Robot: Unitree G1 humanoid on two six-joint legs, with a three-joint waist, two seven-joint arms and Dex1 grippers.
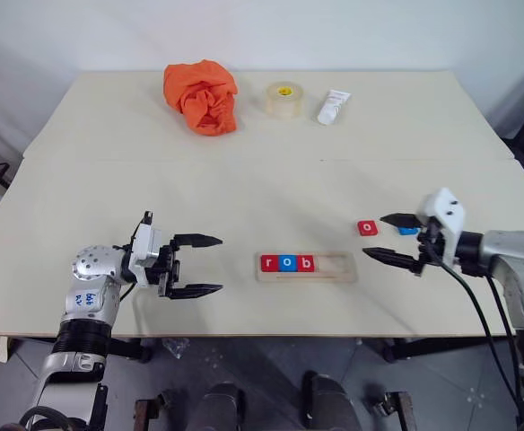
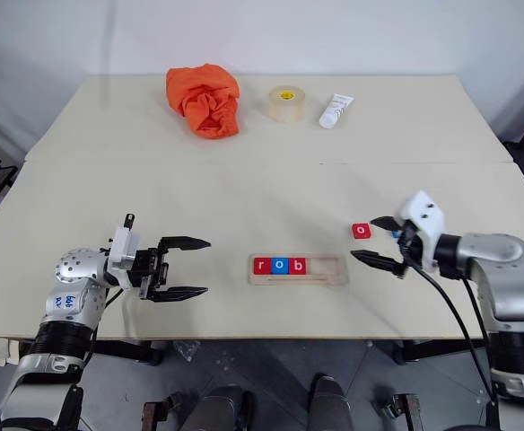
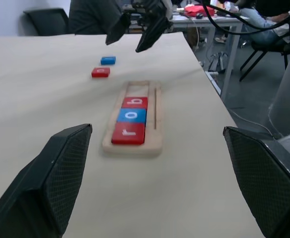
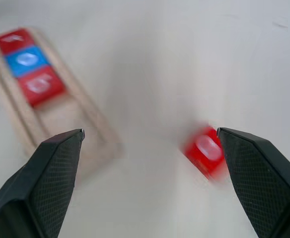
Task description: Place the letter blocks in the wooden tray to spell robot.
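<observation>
Inside the wooden tray point(image 1: 338, 268): r, o, b seated, two slots bare.
On the surface point(image 1: 244, 180) right of it your red o block point(image 1: 367, 228) and blue block point(image 1: 408, 231) wait; right claw point(image 1: 395, 238) and left claw point(image 1: 199, 266) both gape, empty.

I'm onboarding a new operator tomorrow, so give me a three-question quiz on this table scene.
1. How many letter blocks sit in the wooden tray, and what do they spell?
2. True or false: the red o block lies outside the tray.
3. Which item stands between the orange cloth and the white tube? A) tape roll B) cup C) sponge

Key: 1. Three, spelling "rob". 2. True; it lies on the table near the open right end effector, next to a blue block. 3. A.
</observation>
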